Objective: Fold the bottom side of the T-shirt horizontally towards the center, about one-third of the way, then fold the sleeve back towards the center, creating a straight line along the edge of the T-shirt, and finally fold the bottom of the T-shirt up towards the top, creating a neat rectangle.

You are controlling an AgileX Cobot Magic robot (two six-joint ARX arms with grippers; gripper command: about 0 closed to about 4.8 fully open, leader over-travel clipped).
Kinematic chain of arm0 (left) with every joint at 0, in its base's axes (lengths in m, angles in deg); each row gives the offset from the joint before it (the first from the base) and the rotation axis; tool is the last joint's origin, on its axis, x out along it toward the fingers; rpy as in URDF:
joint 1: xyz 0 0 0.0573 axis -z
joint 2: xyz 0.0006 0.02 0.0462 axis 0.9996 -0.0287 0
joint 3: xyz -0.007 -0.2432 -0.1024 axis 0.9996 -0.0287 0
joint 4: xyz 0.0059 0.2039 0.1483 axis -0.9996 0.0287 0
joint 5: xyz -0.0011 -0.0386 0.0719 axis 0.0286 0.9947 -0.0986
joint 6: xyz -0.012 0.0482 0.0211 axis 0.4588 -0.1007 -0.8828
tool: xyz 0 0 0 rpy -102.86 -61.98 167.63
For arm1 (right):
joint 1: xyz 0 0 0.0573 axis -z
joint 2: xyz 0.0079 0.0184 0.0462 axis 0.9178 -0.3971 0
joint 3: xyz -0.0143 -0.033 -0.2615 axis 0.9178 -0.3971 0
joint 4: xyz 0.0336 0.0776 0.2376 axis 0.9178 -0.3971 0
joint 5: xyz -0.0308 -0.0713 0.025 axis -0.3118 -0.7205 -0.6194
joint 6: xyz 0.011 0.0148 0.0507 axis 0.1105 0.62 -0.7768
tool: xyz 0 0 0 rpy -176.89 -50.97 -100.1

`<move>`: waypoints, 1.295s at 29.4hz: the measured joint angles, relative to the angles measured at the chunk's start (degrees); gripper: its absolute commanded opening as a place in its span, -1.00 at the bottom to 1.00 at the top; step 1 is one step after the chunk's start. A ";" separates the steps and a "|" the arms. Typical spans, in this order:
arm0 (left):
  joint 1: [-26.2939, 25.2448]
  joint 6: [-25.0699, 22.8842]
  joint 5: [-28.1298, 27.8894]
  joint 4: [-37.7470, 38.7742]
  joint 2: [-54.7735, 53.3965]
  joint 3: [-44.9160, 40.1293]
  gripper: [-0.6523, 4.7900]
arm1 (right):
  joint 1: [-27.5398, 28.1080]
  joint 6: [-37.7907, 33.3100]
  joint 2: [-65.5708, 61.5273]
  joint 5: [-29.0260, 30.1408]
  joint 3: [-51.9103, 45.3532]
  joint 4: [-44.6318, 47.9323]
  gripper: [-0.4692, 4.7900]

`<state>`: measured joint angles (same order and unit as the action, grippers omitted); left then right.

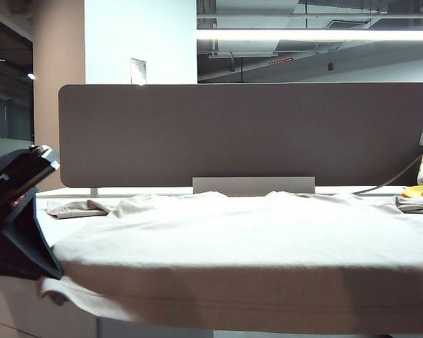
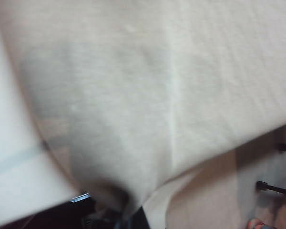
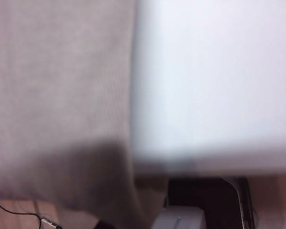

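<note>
T-shirt (image 1: 247, 232) flat, long axis across desk (image 1: 70, 191), hem nearest, both hands closed, right unseen.

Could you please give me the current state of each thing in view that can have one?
T-shirt: spread flat on the desk, not yet folded.
Bottom of the T-shirt: hanging over the near desk edge.
Left claw: at the near hem, shut on the T-shirt.
Right claw: shut, itself unseen.

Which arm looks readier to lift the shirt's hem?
Probably left: the left gripper sits shut at the table's near left edge with the beige knit T-shirt bunching into it. The right gripper, over cloth and bare table, is hidden in blur.
</note>
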<state>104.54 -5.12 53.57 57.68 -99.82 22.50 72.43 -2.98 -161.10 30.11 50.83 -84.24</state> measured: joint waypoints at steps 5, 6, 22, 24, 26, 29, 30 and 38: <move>0.00 -0.07 0.81 -0.48 0.00 0.00 -0.78 | 0.00 0.02 0.00 1.03 0.00 0.26 -0.84; 0.00 -0.09 0.96 -0.50 0.00 0.00 -0.78 | 0.00 0.02 0.00 1.49 0.00 0.28 -0.84; 0.00 0.35 6.97 -1.81 0.33 2.58 -0.78 | 0.00 -1.55 10.36 7.89 0.07 0.22 -0.84; 0.00 0.35 7.15 -1.79 1.14 3.52 -0.78 | 0.00 -1.92 11.37 7.89 0.07 0.20 -0.84; 0.00 0.33 7.19 -1.75 1.66 4.44 -0.78 | 0.00 -2.12 12.11 7.89 0.07 0.11 -0.84; -0.07 -0.09 7.08 -0.11 1.81 6.10 -0.78 | 0.00 -2.62 13.11 8.37 0.07 0.04 -0.84; -0.07 -0.61 6.93 0.68 1.84 6.38 -0.78 | 0.02 -2.78 13.57 9.14 0.17 -0.28 -0.84; -0.15 -1.07 5.81 2.10 1.81 6.45 -0.78 | 0.04 -3.02 15.89 9.84 7.67 -2.71 -0.84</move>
<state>104.39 -6.19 59.39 59.77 -98.01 28.95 72.47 -5.99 -145.21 39.94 58.50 -86.95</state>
